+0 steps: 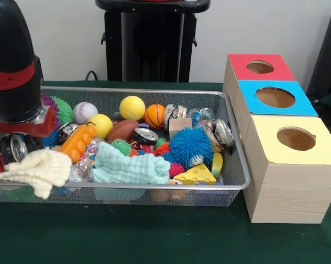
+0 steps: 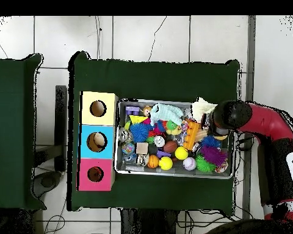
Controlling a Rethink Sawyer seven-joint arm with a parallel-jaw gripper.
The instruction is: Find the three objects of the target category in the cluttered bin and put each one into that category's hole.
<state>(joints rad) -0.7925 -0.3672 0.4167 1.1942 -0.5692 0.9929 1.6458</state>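
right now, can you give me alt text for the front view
A wire mesh bin crammed with toy balls, cloths and cans sits on a green table, the robot arm lowered over its left end. Beside it stand three wooden boxes with round holes, topped red, blue and yellow.

A green cloth (image 1: 126, 236) covers the table, with a white tiled floor (image 2: 149, 36) around it.

One camera sits low and close at the table's edge, facing across the wire bin (image 1: 231, 184) and three-holed wooden box (image 1: 289, 181), while another looks straight down from high above; both share bin (image 2: 121, 167), box (image 2: 85, 141) and green table (image 2: 155, 76).
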